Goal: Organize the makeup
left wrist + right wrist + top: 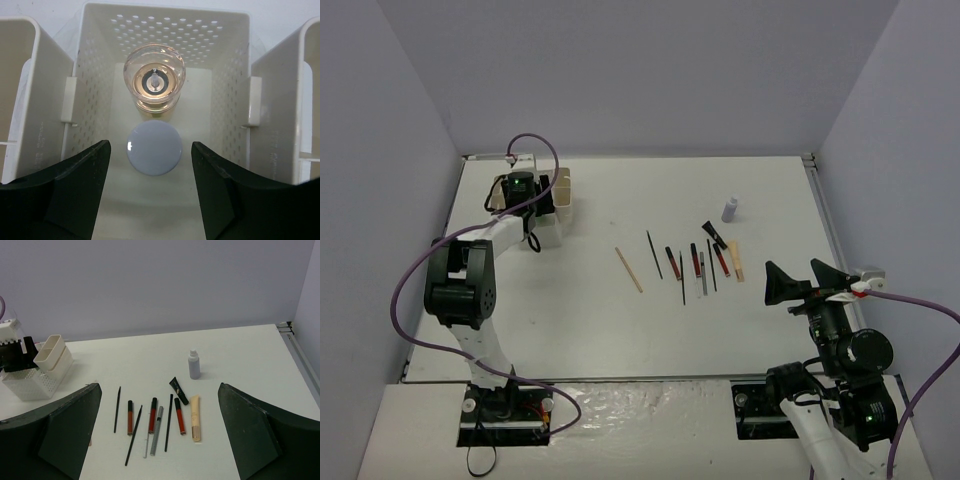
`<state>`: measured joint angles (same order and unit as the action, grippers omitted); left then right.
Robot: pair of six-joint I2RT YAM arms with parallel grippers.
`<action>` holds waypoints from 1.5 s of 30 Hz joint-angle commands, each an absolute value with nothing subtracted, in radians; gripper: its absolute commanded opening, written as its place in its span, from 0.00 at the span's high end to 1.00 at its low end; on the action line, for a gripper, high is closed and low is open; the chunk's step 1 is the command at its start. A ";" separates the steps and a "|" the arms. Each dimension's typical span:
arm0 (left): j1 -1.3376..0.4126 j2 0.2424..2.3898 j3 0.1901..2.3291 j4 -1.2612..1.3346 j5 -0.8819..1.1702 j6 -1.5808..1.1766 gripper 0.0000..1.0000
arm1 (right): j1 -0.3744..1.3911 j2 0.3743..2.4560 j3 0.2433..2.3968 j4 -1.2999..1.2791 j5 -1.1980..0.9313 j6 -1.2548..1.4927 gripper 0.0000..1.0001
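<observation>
Holding two upright bottles in middle box [95,75] compartment: amber bottle [154,80], grey-capped bottle [154,149] just beside it. Spread left gripper [150,147] flanking that cap, gripping nothing. Lift straight up, clear of cap and walls. Loose on worktop [570,320]: pencils [117,409], tubes [194,425]; right gripper [775,284] wide, empty.

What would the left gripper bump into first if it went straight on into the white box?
Most likely the round pale-grey bottle cap, sitting under the gap between the left gripper's fingers in the white perforated plastic box. The fingers might pass either side; depth is unclear.
</observation>
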<state>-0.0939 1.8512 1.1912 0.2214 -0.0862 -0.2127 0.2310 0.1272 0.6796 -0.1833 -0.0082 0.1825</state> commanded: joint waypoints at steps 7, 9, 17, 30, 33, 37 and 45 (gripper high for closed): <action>-0.087 1.618 1.237 0.124 -0.106 -0.278 0.14 | 0.239 0.254 0.736 -0.110 -0.045 0.191 0.00; -0.087 1.575 1.251 0.079 -0.100 -0.287 0.11 | 0.238 0.331 0.781 -0.120 -0.062 0.201 0.00; -0.089 1.437 1.316 -0.140 -0.068 -0.319 0.11 | 0.239 0.729 0.962 -0.184 -0.103 0.250 0.00; -0.113 1.115 1.253 -0.541 0.111 -0.301 0.10 | 0.232 1.338 1.076 -0.066 0.131 0.335 0.05; -0.132 1.010 1.150 -0.553 0.137 -0.290 0.10 | 0.226 1.432 1.082 0.041 0.147 0.333 0.15; -0.176 0.902 1.016 -0.539 0.138 -0.272 0.09 | 0.212 1.564 1.124 0.119 0.175 0.319 0.21; -0.239 0.741 0.891 -0.494 0.040 -0.241 0.09 | 0.170 1.793 1.212 0.259 0.189 0.264 0.30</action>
